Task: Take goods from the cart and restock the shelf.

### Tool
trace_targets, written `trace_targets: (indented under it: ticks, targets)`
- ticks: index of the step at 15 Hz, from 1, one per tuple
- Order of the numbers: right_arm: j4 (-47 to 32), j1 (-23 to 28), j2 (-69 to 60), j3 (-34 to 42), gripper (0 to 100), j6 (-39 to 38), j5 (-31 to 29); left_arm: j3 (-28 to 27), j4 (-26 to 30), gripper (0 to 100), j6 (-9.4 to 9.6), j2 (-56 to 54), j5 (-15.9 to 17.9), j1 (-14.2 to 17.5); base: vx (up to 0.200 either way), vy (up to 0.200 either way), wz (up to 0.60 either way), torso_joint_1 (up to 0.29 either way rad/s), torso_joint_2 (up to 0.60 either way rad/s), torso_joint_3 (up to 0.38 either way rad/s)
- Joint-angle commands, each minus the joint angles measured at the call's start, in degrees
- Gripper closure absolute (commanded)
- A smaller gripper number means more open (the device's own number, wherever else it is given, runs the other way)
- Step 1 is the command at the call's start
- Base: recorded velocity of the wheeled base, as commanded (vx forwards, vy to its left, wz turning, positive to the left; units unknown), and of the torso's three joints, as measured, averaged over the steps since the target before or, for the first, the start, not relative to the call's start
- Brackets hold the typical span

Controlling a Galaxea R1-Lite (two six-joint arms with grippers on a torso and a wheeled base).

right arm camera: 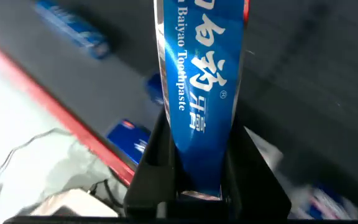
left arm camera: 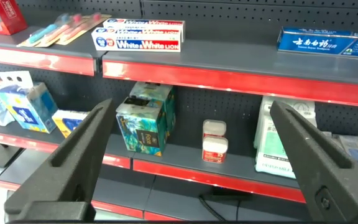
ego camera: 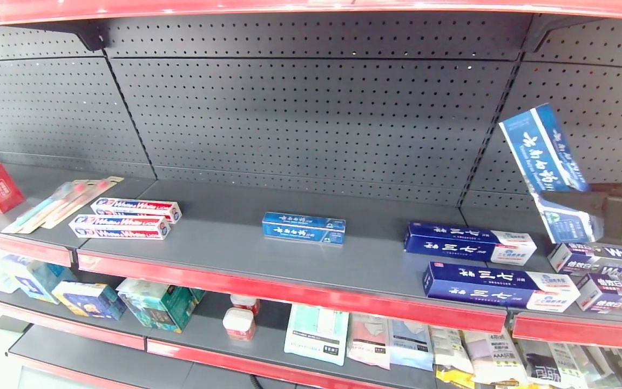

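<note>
Left gripper (left arm camera: 191, 155) hangs in front of the lower shelves, jaws spread wide, nothing between them. Right gripper (right arm camera: 201, 168) clamps a bright blue cardboard toothpaste box (ego camera: 546, 151) by its lower end, tilted in the air over the right part of the grey metal shelf (ego camera: 224, 237). Two dark navy boxes (ego camera: 470, 243) sit near the front edge. Farther back, a matching blue box (ego camera: 303, 227) lies flat mid-shelf.

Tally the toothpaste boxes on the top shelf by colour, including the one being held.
Red-and-white boxes: 2
Light blue boxes: 2, one in the right end effector
Navy boxes: 2
Purple-and-white boxes: 2
Total: 8
</note>
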State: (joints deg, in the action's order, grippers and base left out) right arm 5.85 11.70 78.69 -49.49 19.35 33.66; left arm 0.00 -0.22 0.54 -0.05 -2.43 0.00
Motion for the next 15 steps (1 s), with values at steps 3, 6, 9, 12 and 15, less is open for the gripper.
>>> trace_targets:
  ticks: [3,6,9,12,15]
  targets:
    - [0.04,12.64,-10.40,5.72,100,-1.94,0.09,0.00,-0.04,0,-0.01,0.05,-0.04,0.00,0.000,0.000,0.00,0.000,0.00,0.000]
    - [-0.05,18.27,-15.85,9.33,100,-2.03,0.00,0.00,-0.04,0,0.34,0.05,0.23,0.00,0.000,0.000,0.00,0.000,0.00,0.000]
    - [-0.14,22.31,-21.03,12.14,100,-2.03,0.09,0.00,-0.04,0,0.43,0.05,0.23,0.00,0.000,0.000,0.00,0.000,0.00,0.000]
    - [-1.02,20.64,-29.91,16.36,100,-2.21,5.19,0.00,-0.04,0,-0.01,0.05,0.14,0.00,0.000,0.000,0.00,0.000,0.00,0.000]
    - [-7.61,10.71,-37.91,18.29,100,-2.91,7.04,0.00,-0.04,0,-0.01,0.05,0.14,0.00,0.000,0.000,0.00,0.000,0.00,0.000]
